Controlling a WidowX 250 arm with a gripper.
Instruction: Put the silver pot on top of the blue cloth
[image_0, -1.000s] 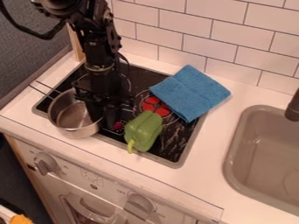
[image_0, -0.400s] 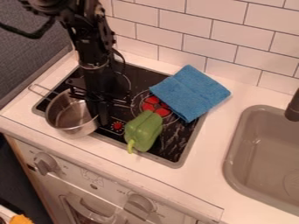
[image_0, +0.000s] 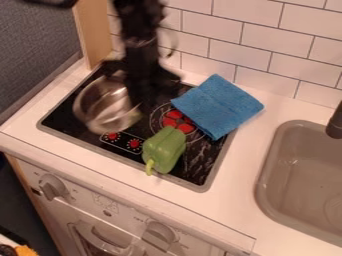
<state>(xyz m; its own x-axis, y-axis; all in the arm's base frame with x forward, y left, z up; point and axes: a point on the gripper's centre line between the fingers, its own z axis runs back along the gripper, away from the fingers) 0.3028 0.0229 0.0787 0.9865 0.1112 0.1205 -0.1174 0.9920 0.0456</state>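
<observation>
In the camera view, the silver pot (image_0: 100, 107) is to the left of the blue cloth (image_0: 218, 106) and well apart from it, over the stovetop (image_0: 72, 132), its mouth tilted toward the dark gripper (image_0: 137, 100). The fingers look closed on the pot's side wall, between its bowl and the cloth, though blur hides their tips and the exact grip. Pot and arm are smeared alike, so I judge the pot is carried rather than resting. It should be light and stiff, thin-walled metal, slick and apt to swivel in a one-sided pinch; the upper rim is the sensible place to take hold, with the bowl kept from swinging. The cloth will be soft and could ruck up if the base drags over it, so a level, straight lowering seems best. The pot's inside shows shiny metal, and I can make out no contents. The sink (image_0: 267, 172) lies to the right of the cloth, and the green pepper (image_0: 164, 149) sits below and left of it, near its lower corner.
</observation>
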